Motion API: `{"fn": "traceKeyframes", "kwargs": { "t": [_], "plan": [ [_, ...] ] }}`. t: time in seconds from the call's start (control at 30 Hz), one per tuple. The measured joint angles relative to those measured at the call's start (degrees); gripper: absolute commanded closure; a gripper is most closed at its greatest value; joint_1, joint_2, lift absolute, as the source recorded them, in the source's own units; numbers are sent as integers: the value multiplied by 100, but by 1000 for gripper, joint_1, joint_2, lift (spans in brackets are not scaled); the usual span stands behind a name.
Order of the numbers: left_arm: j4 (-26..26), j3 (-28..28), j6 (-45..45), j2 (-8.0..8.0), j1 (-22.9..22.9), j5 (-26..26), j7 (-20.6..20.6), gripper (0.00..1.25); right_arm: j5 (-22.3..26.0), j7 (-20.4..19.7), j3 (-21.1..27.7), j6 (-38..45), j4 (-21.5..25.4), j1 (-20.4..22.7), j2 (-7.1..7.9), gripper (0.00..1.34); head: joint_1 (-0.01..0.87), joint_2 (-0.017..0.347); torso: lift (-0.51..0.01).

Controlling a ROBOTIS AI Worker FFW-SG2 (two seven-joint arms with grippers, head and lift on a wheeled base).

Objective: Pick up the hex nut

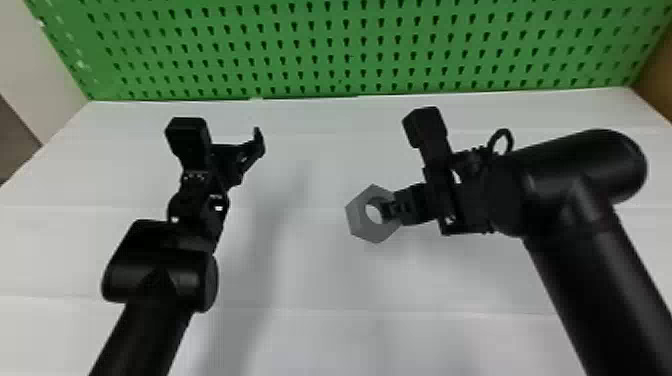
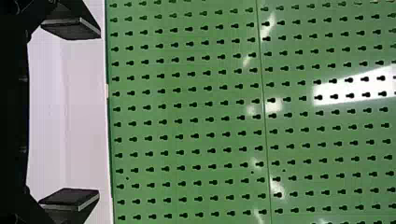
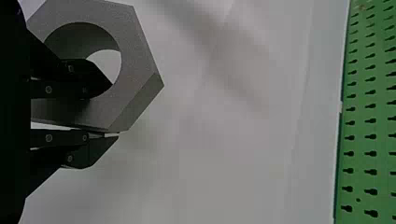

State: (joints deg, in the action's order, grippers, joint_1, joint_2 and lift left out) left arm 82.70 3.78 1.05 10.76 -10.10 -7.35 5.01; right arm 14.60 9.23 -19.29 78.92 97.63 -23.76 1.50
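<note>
The grey hex nut is at mid-view in the head view, gripped at its right side by my right gripper. In the right wrist view, the hex nut has one black finger through its hole and the other along its outer face; my right gripper is shut on the wall between them. At the left of the head view, my left gripper holds nothing. My left gripper stands open in its wrist view, its two fingers wide apart.
A white surface lies beneath both arms, with shadows on it. Behind it rises a green perforated board. Open white surface lies between the two grippers.
</note>
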Motion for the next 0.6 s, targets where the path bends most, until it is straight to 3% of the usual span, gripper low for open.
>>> {"fn": "traceKeyframes", "kwargs": {
  "t": [0.6],
  "plan": [
    [0, -5, 18, 0, 38, -37, 0, 88, -296, -13, 785, -1948, 522, 811, -25, 1119, 785, 149, -87]
  ]
}}
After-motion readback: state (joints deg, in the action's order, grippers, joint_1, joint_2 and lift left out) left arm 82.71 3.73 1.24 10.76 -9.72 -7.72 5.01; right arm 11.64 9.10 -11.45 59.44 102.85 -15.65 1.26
